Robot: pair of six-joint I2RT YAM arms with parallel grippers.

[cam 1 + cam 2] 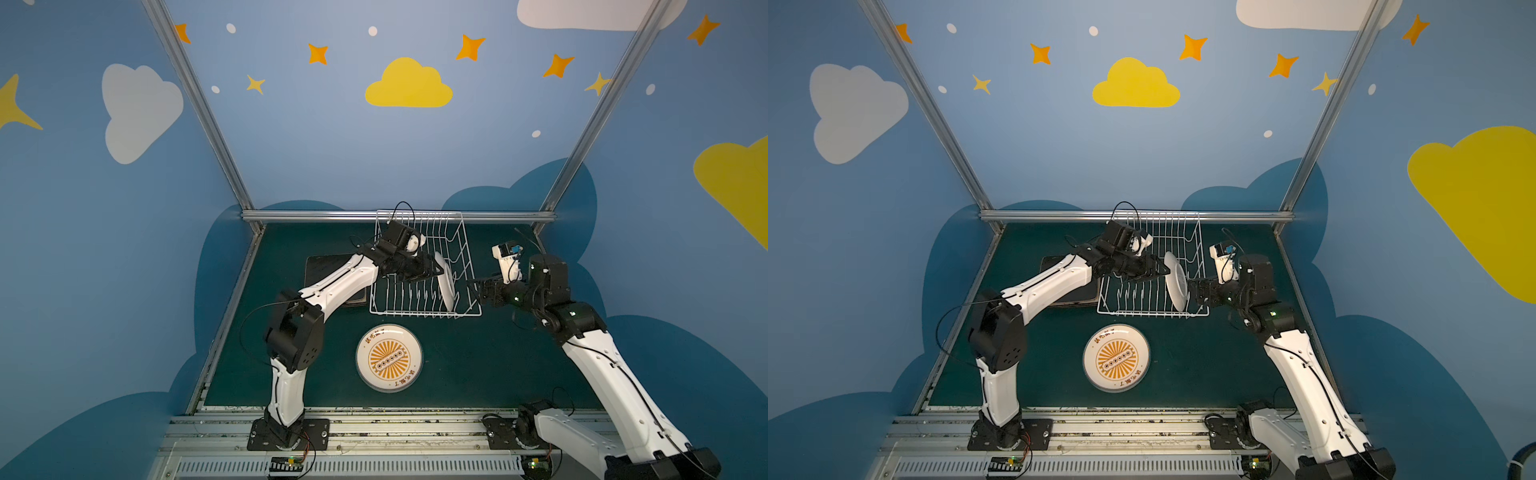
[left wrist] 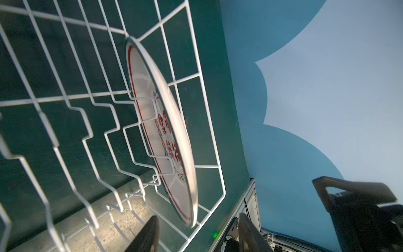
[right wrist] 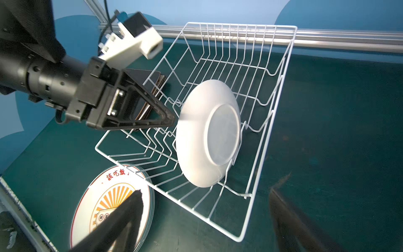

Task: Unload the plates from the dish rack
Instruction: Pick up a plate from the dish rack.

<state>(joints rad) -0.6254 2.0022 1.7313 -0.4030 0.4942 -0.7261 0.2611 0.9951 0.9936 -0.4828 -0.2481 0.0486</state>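
One round white plate (image 1: 445,283) (image 1: 1175,286) stands on edge between the tines at the right end of the white wire dish rack (image 1: 415,314) (image 1: 1142,314). In the left wrist view its red-printed face (image 2: 161,131) shows. In the right wrist view its plain back (image 3: 209,135) shows. My left gripper (image 2: 198,235) (image 1: 438,271) is open, its fingers on either side of the plate's upper rim with gaps on both sides. My right gripper (image 3: 205,196) (image 1: 471,286) is open and empty, just outside the rack's right wall.
Round plates with an orange sunburst are stacked (image 1: 389,358) (image 1: 1116,358) (image 3: 104,196) on the green mat in front of the rack. Dark square plates lie stacked (image 1: 328,266) (image 3: 159,81) left of the rack, under my left arm. An aluminium rail (image 1: 399,216) runs behind the rack.
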